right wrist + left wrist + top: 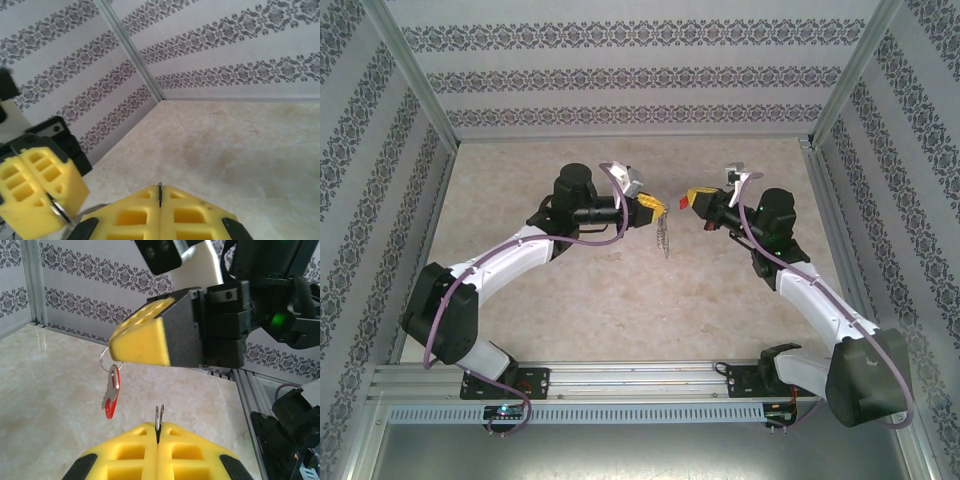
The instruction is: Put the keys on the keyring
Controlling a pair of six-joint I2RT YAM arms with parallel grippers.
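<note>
Patterned walls and a pale counter [620, 300] frame the overhead view. Mid-frame, your left pincer [652, 207] is clamped on the keyring [665, 237], which dangles below it. Your right pincer [700, 197], just beside it, is pinched on the keys [691, 196]. From the left wrist, the red key hangs left of centre, apart from the loop at bottom centre. From the right wrist, both pincers' jaws sit closed, bottom left and bottom centre. Both pieces are lifted; the threading, I judge, is all left to do.

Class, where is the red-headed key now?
In the left wrist view the tiny red-headed silver key hangs left of centre under the yellow-padded right claw, above the beige marble table.
</note>
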